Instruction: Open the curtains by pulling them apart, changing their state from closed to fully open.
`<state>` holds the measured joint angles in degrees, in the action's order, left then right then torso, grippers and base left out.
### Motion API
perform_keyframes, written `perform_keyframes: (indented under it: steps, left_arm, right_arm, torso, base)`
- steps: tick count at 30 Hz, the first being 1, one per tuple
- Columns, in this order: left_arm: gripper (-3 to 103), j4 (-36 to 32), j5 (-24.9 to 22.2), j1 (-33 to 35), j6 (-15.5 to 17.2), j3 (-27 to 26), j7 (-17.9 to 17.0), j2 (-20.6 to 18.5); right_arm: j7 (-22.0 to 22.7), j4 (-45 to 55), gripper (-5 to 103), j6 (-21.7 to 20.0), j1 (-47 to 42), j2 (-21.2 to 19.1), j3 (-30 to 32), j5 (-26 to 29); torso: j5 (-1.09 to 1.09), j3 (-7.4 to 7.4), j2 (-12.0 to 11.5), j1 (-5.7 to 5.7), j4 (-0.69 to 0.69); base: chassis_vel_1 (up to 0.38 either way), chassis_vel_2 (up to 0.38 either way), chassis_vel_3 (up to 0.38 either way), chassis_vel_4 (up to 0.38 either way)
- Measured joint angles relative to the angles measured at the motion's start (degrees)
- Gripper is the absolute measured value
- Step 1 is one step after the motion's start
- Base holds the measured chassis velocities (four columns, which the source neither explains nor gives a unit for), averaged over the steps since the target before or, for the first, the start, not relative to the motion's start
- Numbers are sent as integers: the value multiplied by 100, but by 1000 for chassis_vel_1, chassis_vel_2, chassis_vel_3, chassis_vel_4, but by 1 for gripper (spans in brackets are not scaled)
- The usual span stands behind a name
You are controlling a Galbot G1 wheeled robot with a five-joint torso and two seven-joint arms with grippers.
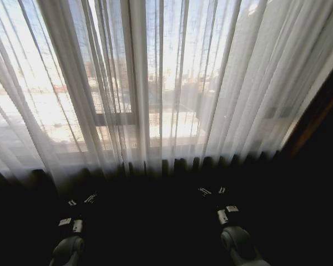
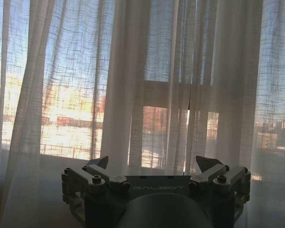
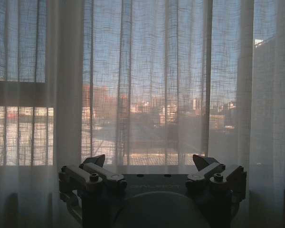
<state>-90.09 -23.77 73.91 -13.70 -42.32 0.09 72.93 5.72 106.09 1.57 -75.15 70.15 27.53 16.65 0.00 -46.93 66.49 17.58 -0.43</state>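
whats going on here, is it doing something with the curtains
The robot faces the curtains, which hang closed across the window. Both arms are held low in front of them: the left tool and the right tool each sit open, short of the fabric and holding nothing. No pulling apart has begun.
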Motion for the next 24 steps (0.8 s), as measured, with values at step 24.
perform_keyframes:
  steps: [24]
  left_arm:
    - [100,0,0,-1,0,0,0,0]
  right_arm:
    - [5,-259,100,160,169,44,-80,-59]
  torso:
    - [1,-3,-3,8,1]
  base:
    - [-219,216,222,-206]
